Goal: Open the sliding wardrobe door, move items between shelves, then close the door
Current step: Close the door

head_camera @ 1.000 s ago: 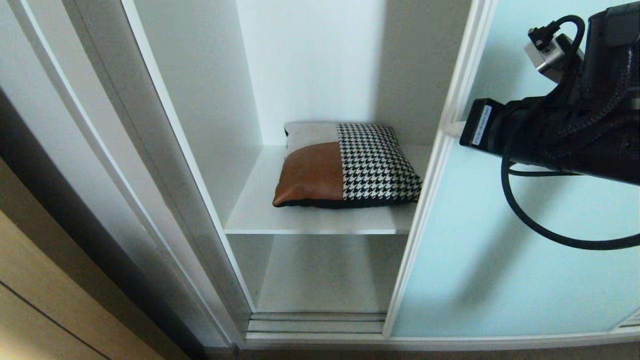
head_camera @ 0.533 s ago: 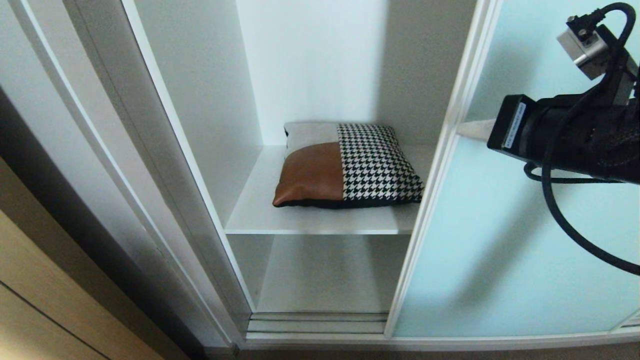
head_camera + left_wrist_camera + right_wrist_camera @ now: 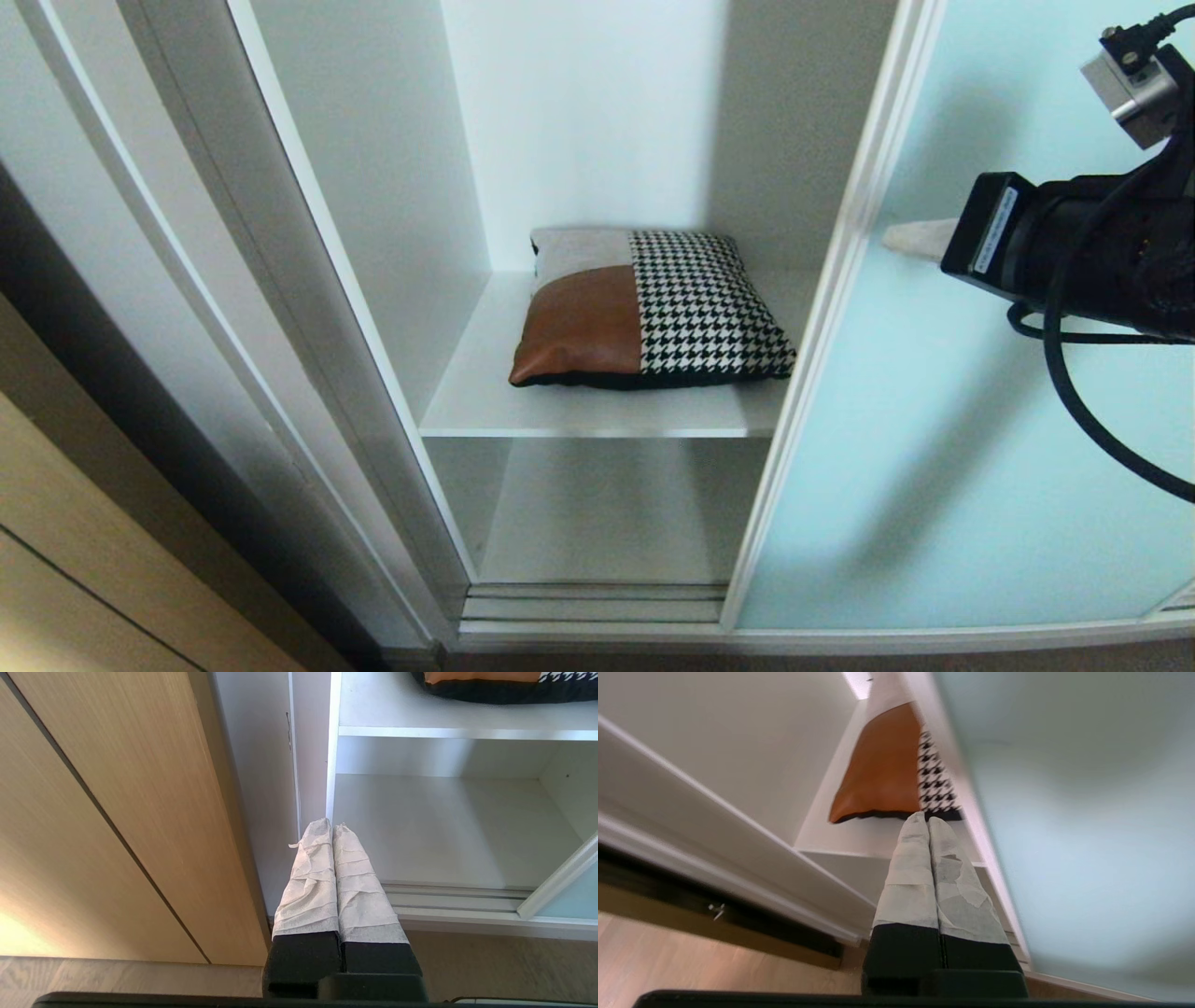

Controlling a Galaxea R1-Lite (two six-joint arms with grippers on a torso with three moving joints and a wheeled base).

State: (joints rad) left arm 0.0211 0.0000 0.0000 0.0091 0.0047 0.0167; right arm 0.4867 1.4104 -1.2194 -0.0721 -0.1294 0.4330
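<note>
Head view puts the right gripper point(image 3: 898, 237) nearest, entering from the right edge of the frame in its upper half, its black body and looping cable hanging in front of the sliding wardrobe door point(image 3: 962, 439). Its taped fingers are pressed together with nothing between them, and the pale tips point toward the door's silvery-white frame, just beside that edge though I cannot tell whether they touch it. Held flat and closed like that, they look suited to pushing on the frame rather than gripping, so my guess is that the door-sliding step is in hand.

The frosted aqua door fills the right part of the frame and stands pushed aside enough to leave the middle compartment open. Behind it, at centre frame, the upper shelf point(image 3: 485, 401) carries the cushion point(image 3: 653, 313), lying flat with its rust-brown patch to the left and houndstooth half to the right, set toward the right of the board. Below it the lower shelf point(image 3: 607, 513) is in shadow.

The left gripper point(image 3: 332, 828) shows only in the left wrist view, low in front of the wardrobe's left upright, fingers shut on nothing; it appears parked, leaving the work to the other arm.
</note>
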